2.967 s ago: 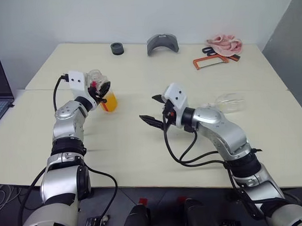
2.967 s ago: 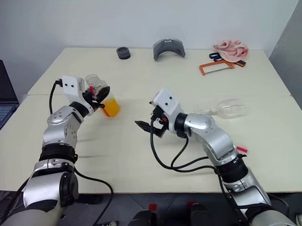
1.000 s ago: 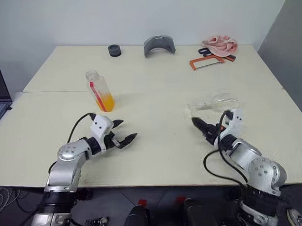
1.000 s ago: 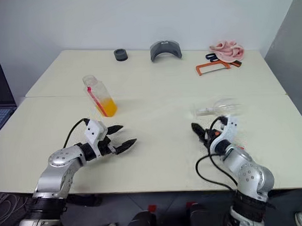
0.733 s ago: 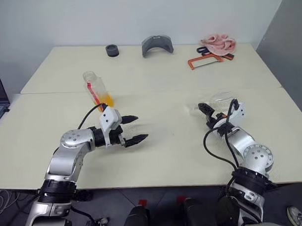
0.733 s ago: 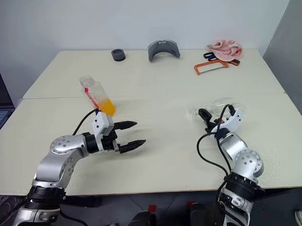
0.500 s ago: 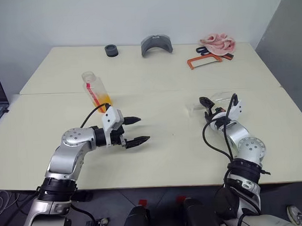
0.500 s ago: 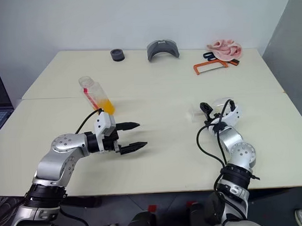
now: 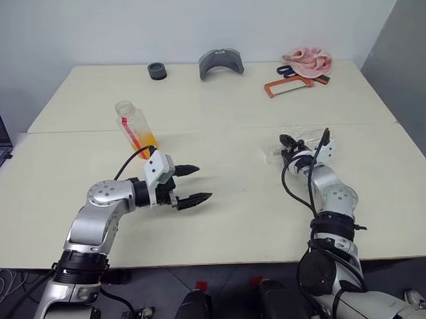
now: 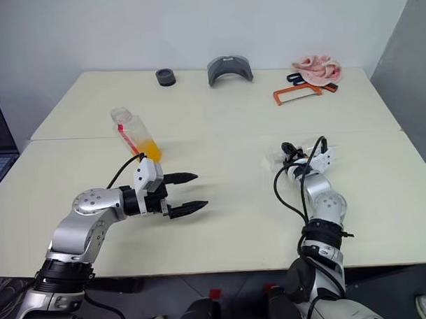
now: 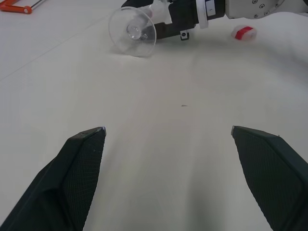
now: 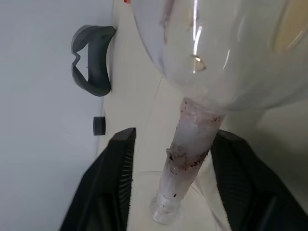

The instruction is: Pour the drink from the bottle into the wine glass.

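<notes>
Head views: your bottle [image 9: 136,129] stands uncapped on the counter [image 9: 218,110], drink [image 9: 146,141] low inside. The glass [image 9: 302,139] lies on its side at the right.
Left wrist view: your left gripper [image 11: 168,132] has its fingers spread wide, nothing between them.
Right wrist view: your right gripper [image 12: 169,144] fingers flank the glass stem; you cannot tell if they grip.

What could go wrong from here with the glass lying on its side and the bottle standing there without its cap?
The wine glass lies on its side with the right claw straddling its thin stem; a squeeze off centre might roll or crack it. The bottle stands uncapped holding the drink, so a careless reach by the open left claw could tip and spill it.
</notes>
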Robot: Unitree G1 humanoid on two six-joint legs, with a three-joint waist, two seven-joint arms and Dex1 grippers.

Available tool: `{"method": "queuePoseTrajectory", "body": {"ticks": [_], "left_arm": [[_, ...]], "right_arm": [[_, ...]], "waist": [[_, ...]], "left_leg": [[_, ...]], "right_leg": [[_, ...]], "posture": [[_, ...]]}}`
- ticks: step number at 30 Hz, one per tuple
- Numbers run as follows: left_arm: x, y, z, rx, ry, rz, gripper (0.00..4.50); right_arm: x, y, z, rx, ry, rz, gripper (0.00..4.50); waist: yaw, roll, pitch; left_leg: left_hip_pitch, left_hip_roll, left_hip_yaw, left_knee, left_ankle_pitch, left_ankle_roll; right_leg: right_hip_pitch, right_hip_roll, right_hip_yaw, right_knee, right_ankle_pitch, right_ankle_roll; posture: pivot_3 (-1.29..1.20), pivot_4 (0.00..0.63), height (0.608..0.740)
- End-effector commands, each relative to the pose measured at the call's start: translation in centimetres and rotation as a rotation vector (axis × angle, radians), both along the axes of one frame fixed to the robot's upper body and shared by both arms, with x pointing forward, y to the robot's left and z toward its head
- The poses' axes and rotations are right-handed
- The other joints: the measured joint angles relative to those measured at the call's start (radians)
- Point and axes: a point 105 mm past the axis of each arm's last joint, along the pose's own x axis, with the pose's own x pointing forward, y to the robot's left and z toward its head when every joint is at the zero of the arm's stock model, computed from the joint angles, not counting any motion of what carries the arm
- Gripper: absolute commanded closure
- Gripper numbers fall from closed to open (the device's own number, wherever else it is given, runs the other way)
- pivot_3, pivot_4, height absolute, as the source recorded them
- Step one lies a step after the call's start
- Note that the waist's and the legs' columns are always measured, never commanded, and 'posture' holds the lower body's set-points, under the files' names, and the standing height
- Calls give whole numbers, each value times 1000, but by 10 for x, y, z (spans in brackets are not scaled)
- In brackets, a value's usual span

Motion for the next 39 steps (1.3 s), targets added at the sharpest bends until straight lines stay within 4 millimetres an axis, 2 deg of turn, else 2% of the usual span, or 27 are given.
{"method": "queuePoseTrajectory", "body": {"ticks": [1,4,5,9,12,14,17,20,26,29,31,34,36,39], "left_arm": [[-1,-1,10,-19,-34,-25,0],[-1,1,11,-16,-36,-30,0],[0,2,12,-16,-39,-29,0],[1,3,12,-14,-45,-17,0],[2,4,12,-12,-46,-12,0],[3,4,13,-11,-47,-9,0],[4,5,12,-3,-50,-5,0],[4,6,11,5,-52,5,0],[4,11,10,12,-52,24,0],[4,13,11,12,-57,42,0],[8,17,13,4,-71,81,0],[17,29,20,-22,-110,192,0],[18,37,24,-40,-124,243,0],[12,39,27,-48,-131,259,0]], "right_arm": [[1,3,12,24,-47,9,3351],[0,7,19,33,-82,28,4359],[0,9,24,24,-100,39,4373],[-3,12,40,-207,-211,79,4373],[-6,20,45,-616,-345,117,4373],[-10,30,36,-914,-436,168,4373],[-16,41,10,-1133,-491,246,4373],[-25,50,-11,-1271,-531,324,4373],[-35,49,-38,-1399,-547,361,4373],[-37,55,-40,-1465,-617,374,4373],[-34,62,-33,-1467,-680,381,4373],[-25,75,-6,-1393,-779,324,4373],[-20,92,7,-1369,-844,341,4373],[-16,123,10,-1317,-901,452,4373]], "waist": [[0,0,0],[0,1,0],[0,1,1],[-1,3,2],[-3,3,2],[-7,3,2],[-15,3,2],[-17,2,1],[-17,1,1],[-17,0,0],[-18,0,0],[-21,-1,0],[-26,-1,0],[-29,-1,0]], "left_leg": [[0,0,0,0,0,0],[0,0,1,-1,0,0],[1,0,1,-2,0,0],[1,0,1,-4,0,0],[1,0,1,-6,0,0],[1,0,2,-7,0,0],[1,0,2,-8,0,0],[2,0,2,-8,1,0],[3,1,2,-8,1,0],[5,1,2,-8,1,0],[5,1,2,-8,1,0],[6,1,4,-8,1,0],[9,2,7,-8,1,0],[11,2,10,-9,1,0]], "right_leg": [[0,0,0,0,0,0],[0,0,0,0,0,0],[0,0,0,0,0,0],[-1,0,1,-1,0,0],[-1,0,1,-2,0,0],[-1,0,1,-3,0,0],[-1,0,0,-5,0,0],[-1,0,0,-5,0,0],[0,0,1,-4,0,0],[1,0,1,-4,0,0],[1,0,1,-4,0,0],[1,0,1,-4,0,0],[1,0,3,-4,0,0],[1,0,4,-2,0,-1]], "posture": [[0,150,740],[0,150,740],[0,150,740],[0,150,740],[0,150,740],[0,150,740],[0,150,740],[0,150,740],[0,150,740],[0,150,740],[0,150,740],[0,150,740],[0,150,740],[0,150,740]]}}
